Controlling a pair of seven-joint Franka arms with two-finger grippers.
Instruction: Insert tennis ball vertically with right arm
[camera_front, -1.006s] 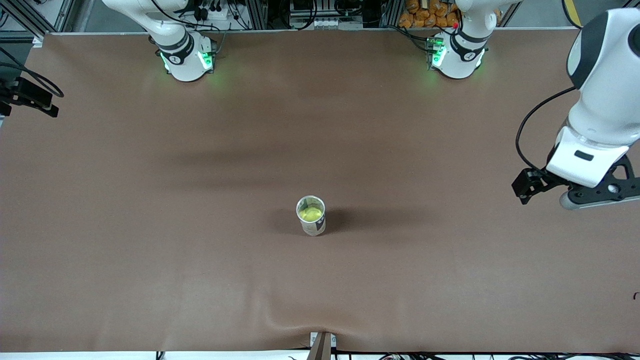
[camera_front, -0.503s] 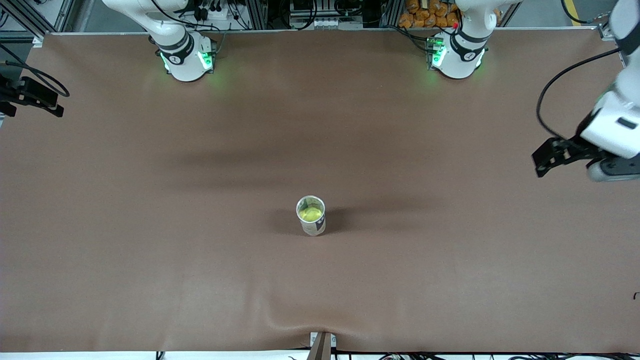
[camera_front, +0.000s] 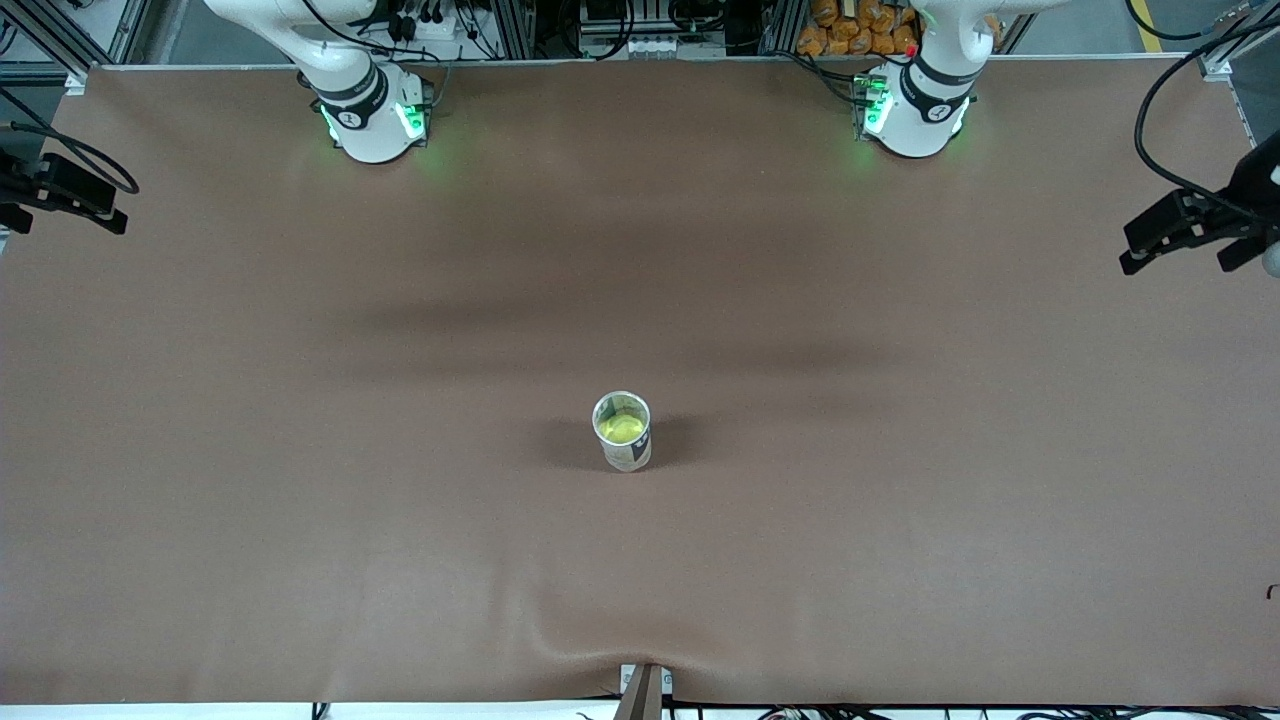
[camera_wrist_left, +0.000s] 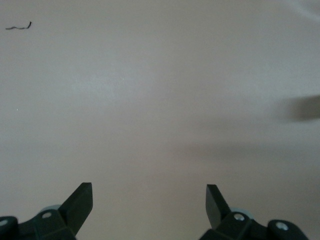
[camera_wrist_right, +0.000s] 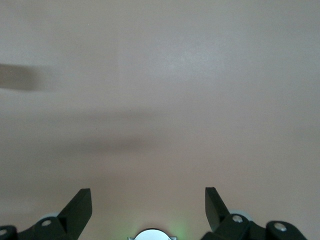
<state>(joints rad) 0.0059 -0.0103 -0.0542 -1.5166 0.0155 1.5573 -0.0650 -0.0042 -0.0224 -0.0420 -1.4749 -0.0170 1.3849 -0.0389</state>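
Front view, with both wrist views. My right end effector (camera_wrist_right: 148, 202) hangs over bare brown table (camera_front: 300, 500) at the right arm's end, its 2 fingers (camera_wrist_right: 80, 205) spread wide and holding nothing; in the front view its dark fingers show at the edge. My left end effector (camera_wrist_left: 149, 200) hangs over the left arm's end of the table, equally wide and empty. The tennis ball (camera_front: 621, 428) sits inside an upright white cup (camera_front: 624, 450) at mid-table, well apart from both end effectors and roughly between them. The ball's yellow-green top shows through the cup's open mouth. Each wrist view shows only bare table between the fingertips, except for a white robot base part at the bottom edge of the right one.
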